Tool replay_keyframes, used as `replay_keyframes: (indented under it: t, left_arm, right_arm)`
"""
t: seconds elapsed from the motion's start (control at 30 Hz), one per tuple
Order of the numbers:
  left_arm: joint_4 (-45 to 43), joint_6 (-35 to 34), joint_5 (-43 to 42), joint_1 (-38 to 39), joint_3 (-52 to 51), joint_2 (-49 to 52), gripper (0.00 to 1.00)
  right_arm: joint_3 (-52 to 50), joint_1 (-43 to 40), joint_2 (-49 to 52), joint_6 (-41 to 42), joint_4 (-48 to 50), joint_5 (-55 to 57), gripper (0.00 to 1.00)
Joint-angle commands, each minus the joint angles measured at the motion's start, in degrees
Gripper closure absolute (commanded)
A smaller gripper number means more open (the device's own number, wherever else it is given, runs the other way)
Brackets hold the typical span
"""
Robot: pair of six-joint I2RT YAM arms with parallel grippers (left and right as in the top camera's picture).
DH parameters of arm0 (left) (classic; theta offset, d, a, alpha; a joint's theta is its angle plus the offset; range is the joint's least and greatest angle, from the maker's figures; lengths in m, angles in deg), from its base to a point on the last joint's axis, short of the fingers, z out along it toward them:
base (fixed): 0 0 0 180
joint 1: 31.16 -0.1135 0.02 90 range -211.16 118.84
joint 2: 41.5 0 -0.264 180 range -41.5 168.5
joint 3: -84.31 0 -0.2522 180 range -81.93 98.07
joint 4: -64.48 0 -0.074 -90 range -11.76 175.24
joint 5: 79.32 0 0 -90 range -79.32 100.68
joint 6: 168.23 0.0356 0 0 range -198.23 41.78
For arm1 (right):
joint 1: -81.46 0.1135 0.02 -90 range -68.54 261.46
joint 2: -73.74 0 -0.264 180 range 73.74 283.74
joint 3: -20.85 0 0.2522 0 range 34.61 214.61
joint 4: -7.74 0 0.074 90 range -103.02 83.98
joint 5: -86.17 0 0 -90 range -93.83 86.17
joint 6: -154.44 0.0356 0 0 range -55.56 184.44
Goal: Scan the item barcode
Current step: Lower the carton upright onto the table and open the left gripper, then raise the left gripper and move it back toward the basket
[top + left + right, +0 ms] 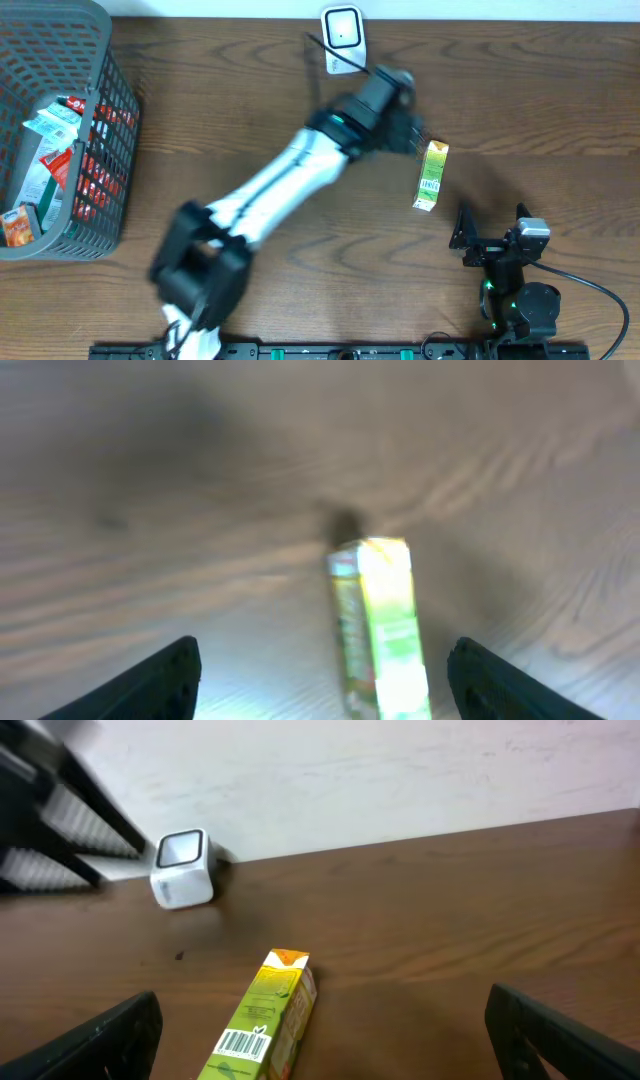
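The item, a green and yellow carton (pixel 432 175), lies flat on the wooden table right of centre, its barcode (pixel 245 1042) facing up. My left gripper (pixel 412 138) hangs just up and left of it, blurred. In the left wrist view that gripper (pixel 320 685) is open, and the carton (pixel 380 625) lies below between the wide-spread fingers (pixel 150 685), touching neither. The white scanner (pixel 343 35) stands at the table's back edge. My right gripper (pixel 492 222) is open near the front right, pointing at the carton (pixel 265 1020) and the scanner (pixel 183 870).
A grey plastic basket (pixel 100 130) with several packaged goods stands at the far left. The left arm (pixel 270 195) stretches diagonally across the middle of the table. A black cable (pixel 590 285) runs from the right arm's base.
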Motion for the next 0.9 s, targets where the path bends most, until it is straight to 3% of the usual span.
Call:
replay_keyframes:
  t: [0.0,0.1,0.37,0.87]
  left_arm:
    - [4.6,2.7,0.9,-7.8,1.0,-5.9,0.18]
    - [9.5,2.6,0.9,-13.3,1.0,-8.2,0.09]
    - [11.8,2.6,0.9,-24.8,1.0,-8.7,0.08]
    - [11.9,2.6,0.9,-28.5,1.0,-8.7,0.08]
  right_arm:
    - [-0.1,-0.2,-0.3,-0.7,-0.2,-0.3,0.01]
    - [-0.1,-0.2,-0.3,-0.7,-0.2,-0.3,0.01]
    - [-0.1,-0.2,-0.3,-0.7,-0.2,-0.3,0.01]
    - [-0.1,-0.2,-0.3,-0.7,-0.2,-0.3,0.01]
